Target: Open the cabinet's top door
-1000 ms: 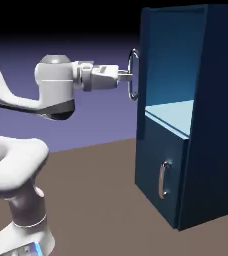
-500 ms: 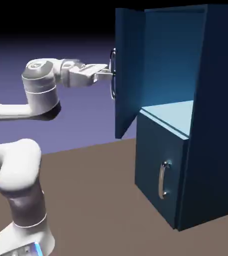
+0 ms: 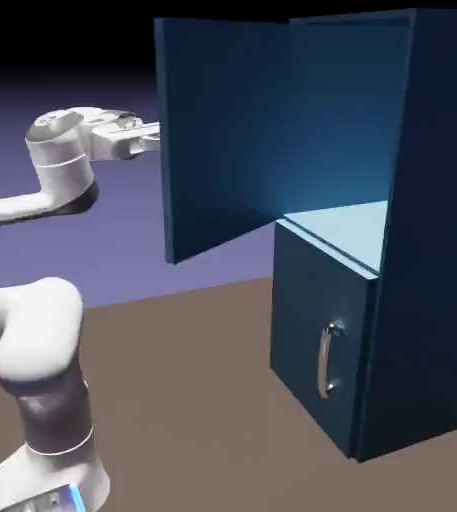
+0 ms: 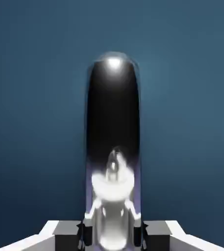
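Blue-violet backdrop behind cabinet (image 3: 437, 200); brown desk (image 3: 182, 390) beneath it. Top door (image 3: 217, 140) stands open, swung out from the cabinet's upper front toward the exterior view's left. Fingers (image 4: 112, 235) closed on the door's silver handle (image 4: 113, 88), left of the cabinet.
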Motion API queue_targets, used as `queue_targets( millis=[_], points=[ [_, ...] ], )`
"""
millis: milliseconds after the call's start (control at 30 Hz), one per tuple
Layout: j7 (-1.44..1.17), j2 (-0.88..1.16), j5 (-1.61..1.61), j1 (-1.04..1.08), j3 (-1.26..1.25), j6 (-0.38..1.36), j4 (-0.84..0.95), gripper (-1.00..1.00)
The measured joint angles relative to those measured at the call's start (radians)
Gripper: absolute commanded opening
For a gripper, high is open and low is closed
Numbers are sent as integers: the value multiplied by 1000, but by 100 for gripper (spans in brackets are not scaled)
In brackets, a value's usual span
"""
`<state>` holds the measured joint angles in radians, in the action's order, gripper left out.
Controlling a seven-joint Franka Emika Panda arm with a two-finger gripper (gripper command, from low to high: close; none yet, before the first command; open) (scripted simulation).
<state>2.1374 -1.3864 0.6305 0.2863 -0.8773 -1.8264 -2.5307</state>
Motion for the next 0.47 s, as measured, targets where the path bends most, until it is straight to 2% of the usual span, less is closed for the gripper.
queue_targets(
  millis=[433,467],
  points=[
    [-48,45,-148,383,-255,481,470,-100],
    [-51,45,-150,394,-260,493,483,100]
  ],
)
